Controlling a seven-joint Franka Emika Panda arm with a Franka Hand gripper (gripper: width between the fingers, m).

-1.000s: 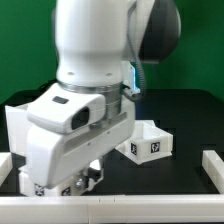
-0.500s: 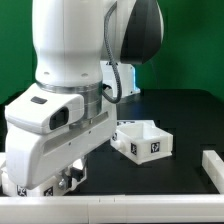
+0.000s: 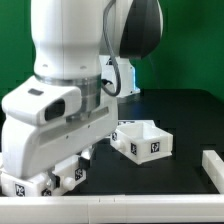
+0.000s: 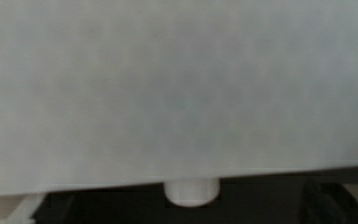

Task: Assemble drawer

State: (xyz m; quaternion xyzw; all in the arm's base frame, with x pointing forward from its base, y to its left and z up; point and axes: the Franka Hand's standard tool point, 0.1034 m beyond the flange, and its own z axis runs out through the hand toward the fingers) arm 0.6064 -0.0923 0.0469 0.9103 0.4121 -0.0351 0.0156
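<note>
The white arm (image 3: 75,60) fills the left and centre of the exterior view, its thick upright link running off the top edge beside a dark rounded joint cap (image 3: 145,25). Below, the wrist bends into a boxy hand housing (image 3: 50,125) tilted toward the lower left corner, where the gripper (image 3: 62,172) sits low. Its fingers are mostly hidden, but they are apart; whether they are still moving cannot be told.

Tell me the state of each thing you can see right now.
tray: upright on the table, open side up, nothing touching it.
knobbed panel: blurred, close against the wrist camera, knob showing past its edge; not held.
tagged white part: low under the arm, partly hidden.
gripper: fingers apart, open; whether still moving cannot be told.
</note>
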